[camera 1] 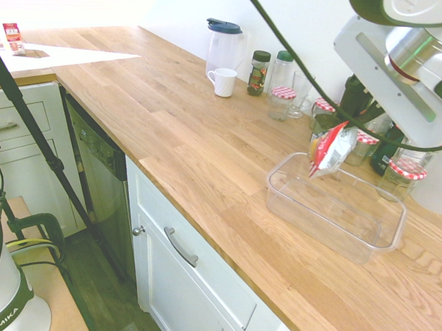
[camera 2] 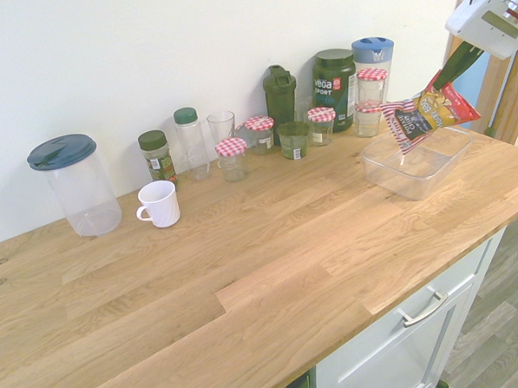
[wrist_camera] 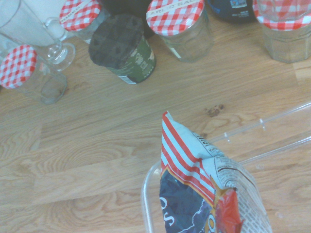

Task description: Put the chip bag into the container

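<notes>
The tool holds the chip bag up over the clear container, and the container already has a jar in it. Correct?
Not quite. The tool does hold the chip bag in the air over the clear container, but the container is empty. The first exterior view shows its bare bottom; the jars stand on the counter behind it.

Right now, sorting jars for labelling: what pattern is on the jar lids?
Red-and-white check, clearest on a jar lid in the wrist view.

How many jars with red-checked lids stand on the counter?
5 jars along the wall: one before the drinking glass, one beside it, one by the dark tub, two behind the container. The chip bag may hide others.
</notes>
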